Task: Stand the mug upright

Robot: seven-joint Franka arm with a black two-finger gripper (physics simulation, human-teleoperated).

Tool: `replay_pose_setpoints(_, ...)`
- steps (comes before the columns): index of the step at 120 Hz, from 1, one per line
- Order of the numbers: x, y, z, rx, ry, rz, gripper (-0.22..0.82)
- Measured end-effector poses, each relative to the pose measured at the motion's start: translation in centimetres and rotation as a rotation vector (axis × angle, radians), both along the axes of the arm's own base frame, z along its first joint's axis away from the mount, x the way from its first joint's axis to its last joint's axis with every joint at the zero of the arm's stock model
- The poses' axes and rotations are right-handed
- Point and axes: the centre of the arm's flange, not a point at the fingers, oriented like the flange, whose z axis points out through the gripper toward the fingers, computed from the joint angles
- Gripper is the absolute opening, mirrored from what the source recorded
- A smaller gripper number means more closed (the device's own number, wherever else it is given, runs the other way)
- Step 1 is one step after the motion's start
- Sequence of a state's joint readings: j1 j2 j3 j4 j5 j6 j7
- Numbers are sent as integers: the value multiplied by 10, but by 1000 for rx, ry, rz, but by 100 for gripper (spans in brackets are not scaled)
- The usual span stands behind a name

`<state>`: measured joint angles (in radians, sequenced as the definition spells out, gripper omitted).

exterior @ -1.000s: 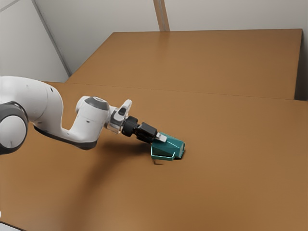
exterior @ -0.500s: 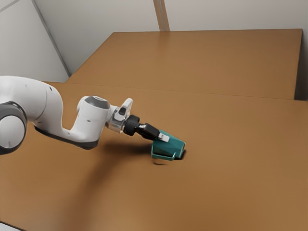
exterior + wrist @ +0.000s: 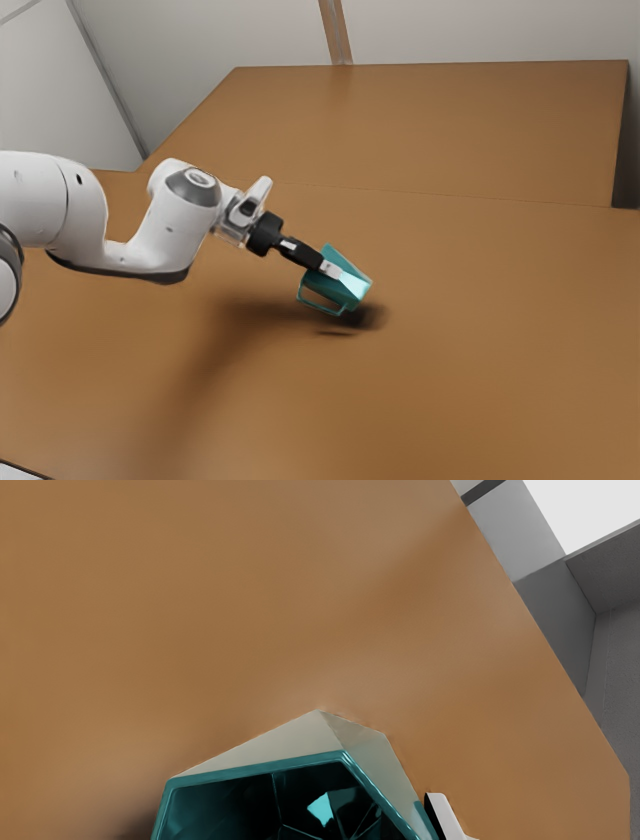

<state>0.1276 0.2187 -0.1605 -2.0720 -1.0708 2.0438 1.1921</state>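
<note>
Pincer [image 3: 333, 271] higher, teal mug [image 3: 351, 284] lifted off table [image 3: 480, 340], still tilted

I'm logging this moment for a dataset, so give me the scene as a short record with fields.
object: teal mug
pose: tilted, not upright
opening: faces back toward the hand, tipped over rather than straight up
gripper: shut on the mug
support: mug appears lifted off the table, its dark shadow falling below it
arm: reaches in from the exterior view's left
task status: mug held, not set upright
likely next: turn the mug's base downward, then lower it
</note>
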Motion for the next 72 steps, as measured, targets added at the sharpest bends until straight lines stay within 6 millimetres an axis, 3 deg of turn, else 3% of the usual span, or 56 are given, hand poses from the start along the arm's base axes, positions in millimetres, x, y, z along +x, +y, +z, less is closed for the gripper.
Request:
replay_pose_setpoints(10, -2, 3, 22, 169, -36, -66, -17)
replay_pose_setpoints(24, -3, 7, 34, 391, -45, -128, -17)
replay_pose_setpoints(61, -4, 31, 46, 710, -27, -66, -17)
replay_pose_setpoints(72, -12, 30, 47, 774, -13, -44, -17)
